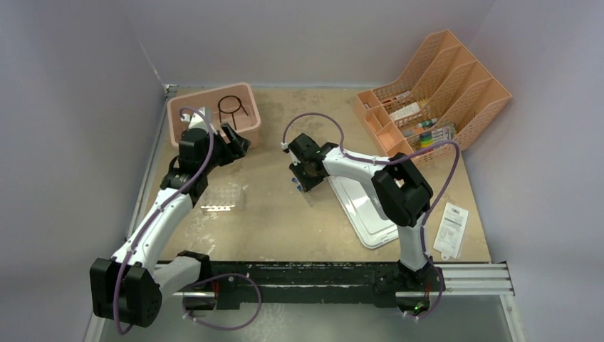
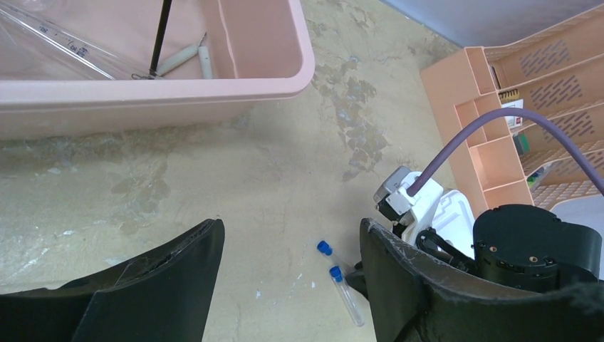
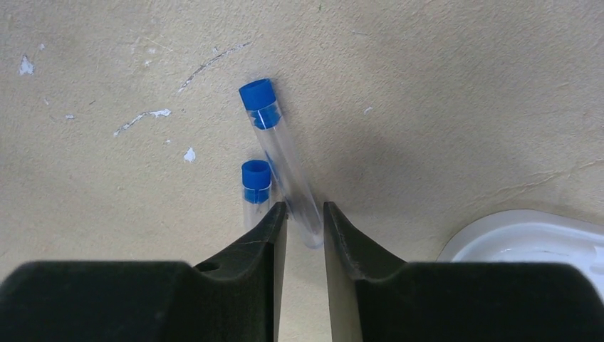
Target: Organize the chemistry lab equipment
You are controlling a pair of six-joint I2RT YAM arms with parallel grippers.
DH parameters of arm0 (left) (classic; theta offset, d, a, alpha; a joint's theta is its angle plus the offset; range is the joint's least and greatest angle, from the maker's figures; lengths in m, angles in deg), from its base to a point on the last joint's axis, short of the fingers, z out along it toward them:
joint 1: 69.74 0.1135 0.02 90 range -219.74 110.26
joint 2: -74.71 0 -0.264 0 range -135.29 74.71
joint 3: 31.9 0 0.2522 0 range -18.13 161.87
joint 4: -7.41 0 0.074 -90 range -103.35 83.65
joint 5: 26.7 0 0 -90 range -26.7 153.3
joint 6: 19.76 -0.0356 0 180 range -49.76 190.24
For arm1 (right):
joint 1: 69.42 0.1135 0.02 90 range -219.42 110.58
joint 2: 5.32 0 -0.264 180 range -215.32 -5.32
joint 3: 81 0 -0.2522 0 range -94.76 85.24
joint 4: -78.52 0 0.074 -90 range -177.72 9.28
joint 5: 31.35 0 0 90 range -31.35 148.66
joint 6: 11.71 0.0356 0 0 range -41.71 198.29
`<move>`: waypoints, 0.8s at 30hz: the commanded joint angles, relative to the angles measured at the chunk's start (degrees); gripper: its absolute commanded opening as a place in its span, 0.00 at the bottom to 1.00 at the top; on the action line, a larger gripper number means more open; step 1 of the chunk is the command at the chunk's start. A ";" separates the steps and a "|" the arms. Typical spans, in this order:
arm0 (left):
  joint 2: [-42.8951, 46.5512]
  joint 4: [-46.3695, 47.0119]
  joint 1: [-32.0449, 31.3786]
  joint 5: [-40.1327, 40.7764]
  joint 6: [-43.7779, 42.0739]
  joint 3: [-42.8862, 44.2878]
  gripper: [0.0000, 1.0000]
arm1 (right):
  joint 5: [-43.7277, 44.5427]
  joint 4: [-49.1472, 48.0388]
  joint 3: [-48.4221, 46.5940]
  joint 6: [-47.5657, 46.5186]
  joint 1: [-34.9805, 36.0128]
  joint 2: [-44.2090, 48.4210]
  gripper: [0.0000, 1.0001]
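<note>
Spreading over the tan surface (image 1: 285,228), the lab things sat around a pink bin (image 2: 142,100), which held the black wire ring stand (image 1: 233,105). The left jaws hung wide apart and empty just beside the bin's near wall. The clear plastic tube rack (image 1: 222,198) lay nearer than the bin. Right of the bin, two blue-capped vials (image 3: 274,142) lay side by side. The narrowed right jaws straddled the longer one's clear end, though I could not tell whether they gripped it.

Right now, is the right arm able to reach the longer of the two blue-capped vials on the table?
Probably yes. The jaws of the right arm stand either side of the longer vial, at its bottom end. Only the shorter vial lies close beside it, partly hidden behind one jaw.
</note>
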 commanded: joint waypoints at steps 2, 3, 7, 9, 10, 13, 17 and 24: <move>-0.11 2.06 -0.34 2.27 2.61 1.17 0.69 | 0.94 -0.43 -1.12 -1.94 0.21 -0.87 0.23; -0.21 1.55 -0.35 3.95 3.55 1.50 0.69 | -0.01 0.07 -1.18 -2.11 0.22 -1.02 0.20; -0.35 -0.09 -0.35 8.83 5.86 2.63 0.68 | 1.58 -1.95 -0.48 -2.23 0.11 0.02 0.13; 0.59 1.91 -0.33 10.08 7.33 1.40 0.71 | 1.36 -3.49 -0.01 -2.04 0.14 1.15 0.12; 1.07 2.75 -0.27 10.82 8.35 0.82 0.74 | 1.26 -4.61 0.42 -2.01 0.07 1.99 0.12; 0.72 3.02 -0.21 10.01 9.76 1.41 0.79 | 1.77 -8.05 2.06 -1.75 0.12 5.00 0.11; -3.03 0.40 -0.16 6.72 9.13 5.12 0.83 | 2.04 -12.30 3.36 -1.43 -0.23 9.26 0.12; -6.77 11.40 -0.40 -7.68 13.99 3.48 0.84 | -2.42 -18.04 3.64 0.30 -1.38 15.02 0.12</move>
